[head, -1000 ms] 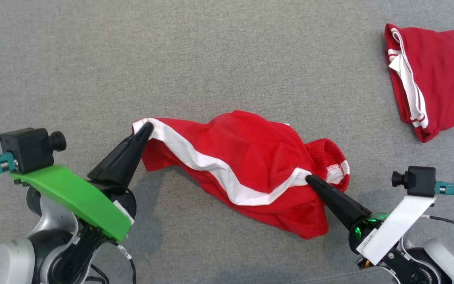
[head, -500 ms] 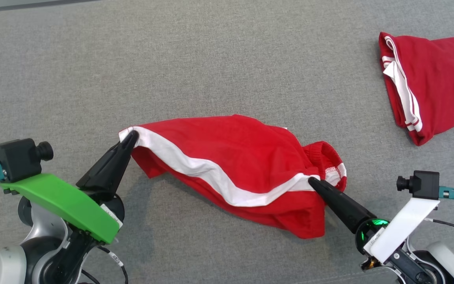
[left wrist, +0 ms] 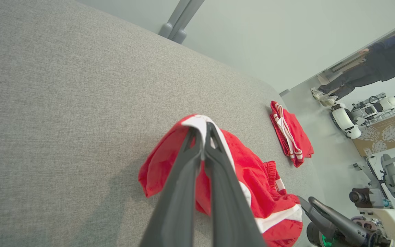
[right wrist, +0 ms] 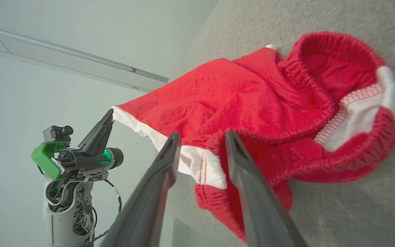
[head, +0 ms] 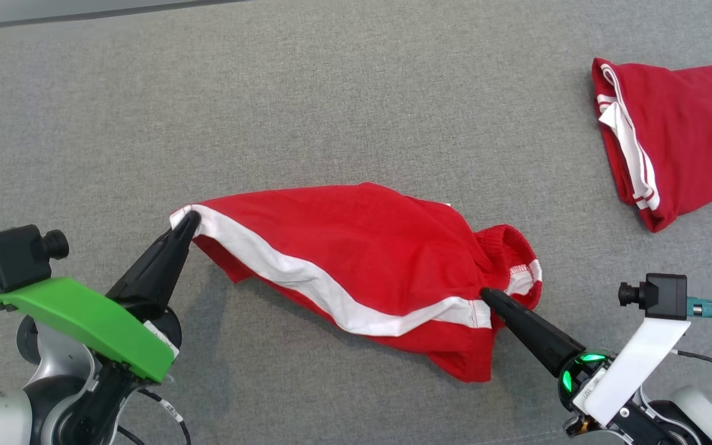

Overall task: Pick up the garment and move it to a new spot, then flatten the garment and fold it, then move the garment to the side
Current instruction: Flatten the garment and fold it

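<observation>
Shorts [head: 356,247], limp and light, sag from the left gripper's [head: 189,218] pinch on the left hem [head: 178,212], while the right gripper [head: 486,293] gapes at the sturdier waistband [head: 507,240].

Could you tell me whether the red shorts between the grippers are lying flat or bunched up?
Bunched up: the red shorts sag in folds from the corner pinched by the left gripper, waistband crumpled open.

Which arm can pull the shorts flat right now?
Left. The left gripper is shut on a corner of the shorts; the right gripper is open, gripping nothing.
</observation>
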